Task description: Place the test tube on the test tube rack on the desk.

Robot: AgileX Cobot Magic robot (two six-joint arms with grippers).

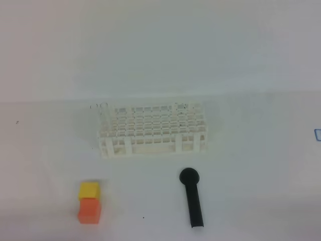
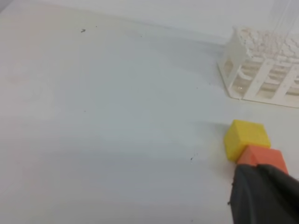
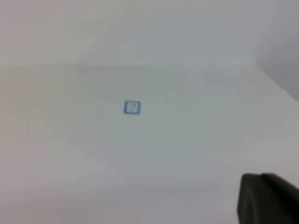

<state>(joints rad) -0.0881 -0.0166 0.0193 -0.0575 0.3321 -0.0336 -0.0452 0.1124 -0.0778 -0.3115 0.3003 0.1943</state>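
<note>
orange cube point(image 1: 90, 210) front | test tube rack point(image 1: 152, 130) white, gridded; tubes possibly inside

Very little of the robot shows. In the left wrist view the left pincer point(image 2: 264, 193) fills the near right corner as a dark charcoal, matte mass with a blunt, rounded upper edge; a faint seam or ridge runs down its top, and its surface is smooth and unmarked. In the right wrist view the right pincer point(image 3: 268, 198) is a near-black, blurred block in the near right corner, with a squared left edge and a softly stepped top. No cables, screws or lettering can be made out on either. The exterior high view shows no part of the arms.
</note>
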